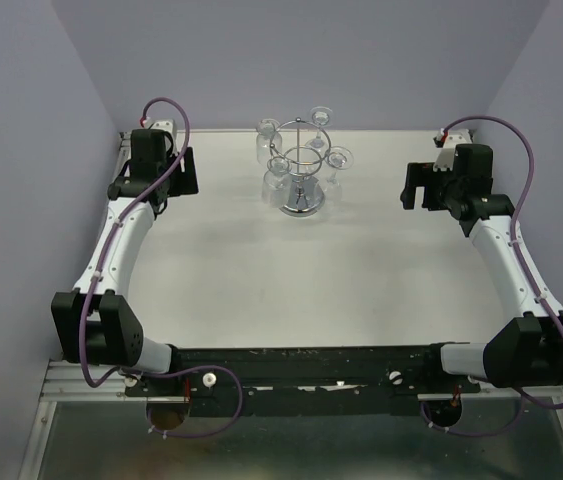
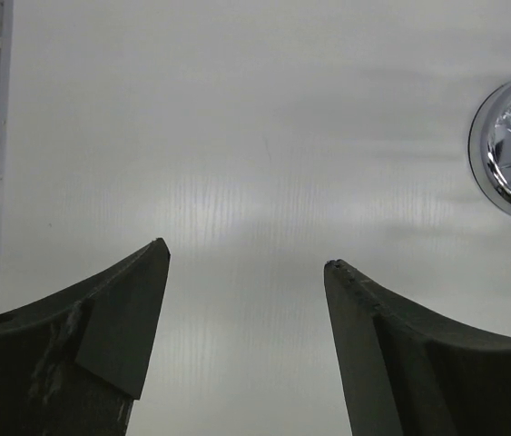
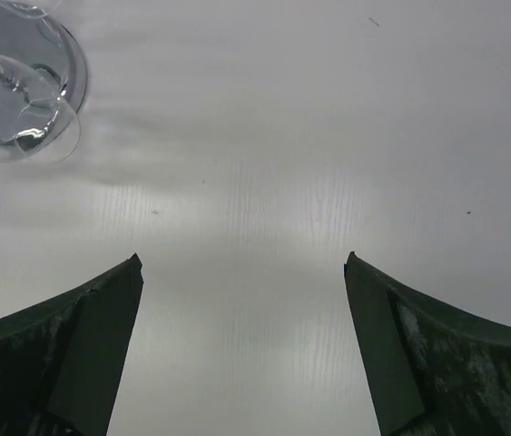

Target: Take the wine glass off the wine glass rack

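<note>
Pale lavender walls are closing in a white table (image 1: 261, 290), with both arms reaching out toward its far half.

The left gripper (image 2: 246, 256) is hovering over bare tabletop with its fingers (image 2: 123, 318) spread wide and nothing between them. The right gripper (image 3: 241, 262) is doing the same, jaws wide apart and empty. In the overhead view they are sitting to either side of the far centre, each well apart from the work.

Between them, the wine glass rack (image 1: 302, 160) is standing upright on its mirrored base (image 1: 302, 203). That base is showing at the right edge of the left wrist view and at the upper left of the right wrist view, so the rack is lying inboard of both tools. Both grippers are looking about equally far from it. The right one is probably a little nearer to a glass.

Several clear glasses are hanging around the ring. The wine glass (image 1: 339, 158) on the right side is facing the right gripper, and another glass (image 1: 279, 170) is facing the left. Two more are hanging at the back. All seem to be hanging bowl-down with stems vertical, and all are looking empty.

Judging from this, the coming move is turning on a sideways approach to an upright stem, then sliding the foot outward from its hook.
</note>
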`<state>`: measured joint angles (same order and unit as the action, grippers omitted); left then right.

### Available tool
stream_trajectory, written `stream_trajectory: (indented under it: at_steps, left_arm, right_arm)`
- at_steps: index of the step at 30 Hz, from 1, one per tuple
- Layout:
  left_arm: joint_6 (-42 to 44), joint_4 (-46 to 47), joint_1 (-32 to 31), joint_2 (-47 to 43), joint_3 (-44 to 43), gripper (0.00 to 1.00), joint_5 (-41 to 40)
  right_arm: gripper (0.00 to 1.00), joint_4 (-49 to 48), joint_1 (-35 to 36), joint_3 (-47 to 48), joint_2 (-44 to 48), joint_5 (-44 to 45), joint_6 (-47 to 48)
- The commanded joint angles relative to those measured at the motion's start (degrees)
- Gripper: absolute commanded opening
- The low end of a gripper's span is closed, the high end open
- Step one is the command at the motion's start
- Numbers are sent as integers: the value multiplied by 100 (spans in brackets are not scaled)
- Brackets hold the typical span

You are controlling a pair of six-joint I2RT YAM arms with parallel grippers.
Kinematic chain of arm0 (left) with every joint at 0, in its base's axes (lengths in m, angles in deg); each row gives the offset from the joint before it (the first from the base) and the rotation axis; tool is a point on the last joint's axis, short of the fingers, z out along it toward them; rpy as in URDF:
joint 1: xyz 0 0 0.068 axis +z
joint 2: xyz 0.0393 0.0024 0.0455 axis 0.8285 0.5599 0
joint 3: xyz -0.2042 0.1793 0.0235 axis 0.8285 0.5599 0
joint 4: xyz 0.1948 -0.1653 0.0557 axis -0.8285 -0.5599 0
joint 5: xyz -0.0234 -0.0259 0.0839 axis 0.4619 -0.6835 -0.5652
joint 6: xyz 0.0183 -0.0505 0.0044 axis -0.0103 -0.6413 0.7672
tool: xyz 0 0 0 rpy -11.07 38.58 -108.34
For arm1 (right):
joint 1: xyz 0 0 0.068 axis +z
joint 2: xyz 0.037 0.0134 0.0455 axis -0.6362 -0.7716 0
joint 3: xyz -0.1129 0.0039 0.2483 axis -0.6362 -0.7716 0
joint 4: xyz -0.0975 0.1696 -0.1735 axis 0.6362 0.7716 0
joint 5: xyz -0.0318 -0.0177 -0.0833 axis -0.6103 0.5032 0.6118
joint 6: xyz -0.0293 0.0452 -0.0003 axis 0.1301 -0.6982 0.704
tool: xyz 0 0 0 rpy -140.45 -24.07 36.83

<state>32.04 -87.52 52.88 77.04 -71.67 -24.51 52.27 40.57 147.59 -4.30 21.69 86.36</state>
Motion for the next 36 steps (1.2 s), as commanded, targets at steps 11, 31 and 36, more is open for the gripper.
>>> stream_trajectory:
  at_steps: [11, 31, 36]
  left_arm:
    - [1119, 304, -115, -742, 587, 99, 2462]
    - [1762, 3065, -1362, -1422, 2040, 99, 3704]
    - [1859, 3381, -1451, -1008, 1916, 99, 3625]
  right_arm:
    - [100, 100, -27, 278, 159, -660, 439]
    - [100, 583, -18, 1587, -16, -2295, -71]
    - [100, 689, -27, 1588, 168, -2296, 43]
